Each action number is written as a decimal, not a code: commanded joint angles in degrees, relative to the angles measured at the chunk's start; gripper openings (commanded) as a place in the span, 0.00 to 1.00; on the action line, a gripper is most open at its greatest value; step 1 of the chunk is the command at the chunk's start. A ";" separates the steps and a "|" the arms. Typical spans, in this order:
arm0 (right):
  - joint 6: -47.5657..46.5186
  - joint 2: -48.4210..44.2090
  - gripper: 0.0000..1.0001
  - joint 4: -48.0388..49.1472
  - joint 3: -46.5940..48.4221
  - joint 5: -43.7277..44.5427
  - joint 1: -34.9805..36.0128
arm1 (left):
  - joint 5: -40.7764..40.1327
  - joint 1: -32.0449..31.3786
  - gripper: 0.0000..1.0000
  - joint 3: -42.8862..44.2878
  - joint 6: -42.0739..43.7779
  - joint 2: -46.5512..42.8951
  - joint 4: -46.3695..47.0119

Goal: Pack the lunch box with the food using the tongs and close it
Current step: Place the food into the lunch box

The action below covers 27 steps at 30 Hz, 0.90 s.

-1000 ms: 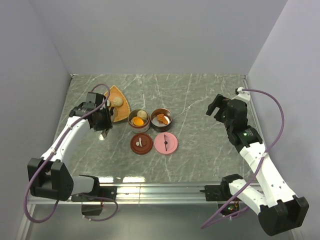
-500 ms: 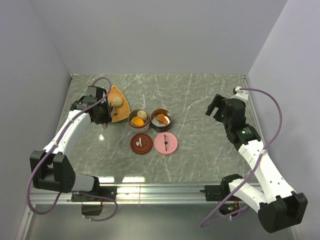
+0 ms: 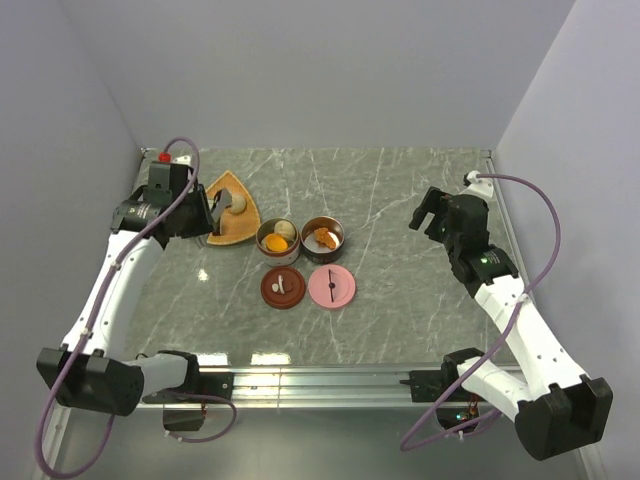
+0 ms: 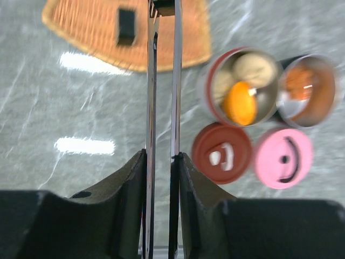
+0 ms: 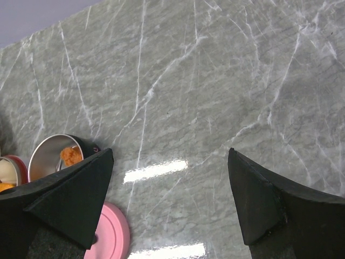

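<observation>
Wide bare table (image 3: pixel 400 290) lies between the right tin (image 3: pixel 322 234) and the right wall (image 3: pixel 580 150), free under the spread right gripper (image 5: pixel 170 156). Left tin (image 3: pixel 278 237), brown lid (image 3: pixel 282 287) and pink lid (image 3: pixel 332 286) crowd the middle. The tongs (image 4: pixel 176 81) hang over the plate (image 3: pixel 243 232), near the left wall (image 3: pixel 60 150).

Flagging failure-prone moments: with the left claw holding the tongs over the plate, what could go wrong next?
The tongs are thin and long in the left claw, so they may twist or drop a piece. The red-rimmed tin already holds food, so more could spill onto the lids.
</observation>
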 commanded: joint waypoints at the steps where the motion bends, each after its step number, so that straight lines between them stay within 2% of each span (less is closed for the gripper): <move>1: -0.63 0.42 0.93 2.20 3.00 -0.52 0.44 | 3.10 -2.89 0.25 4.90 -2.29 -1.73 0.41; 4: -0.54 0.24 0.93 2.20 3.09 -0.70 0.44 | 1.88 -7.03 0.25 7.01 -5.02 -1.29 0.68; 10: -0.28 -0.99 0.93 1.67 2.30 -0.53 0.35 | -1.20 -21.08 0.25 8.60 -10.38 1.87 1.64; 15: -0.10 -2.39 0.93 0.70 1.59 -0.09 0.35 | -4.02 -28.12 0.25 9.30 -11.62 4.68 1.90; 20: 0.51 -3.89 0.93 0.18 0.28 0.35 0.35 | -5.86 -30.77 0.25 8.77 -11.53 6.44 2.08; 27: 1.04 -5.29 0.93 -0.35 -0.34 1.06 0.26 | -8.33 -31.30 0.25 6.66 -9.69 7.59 2.87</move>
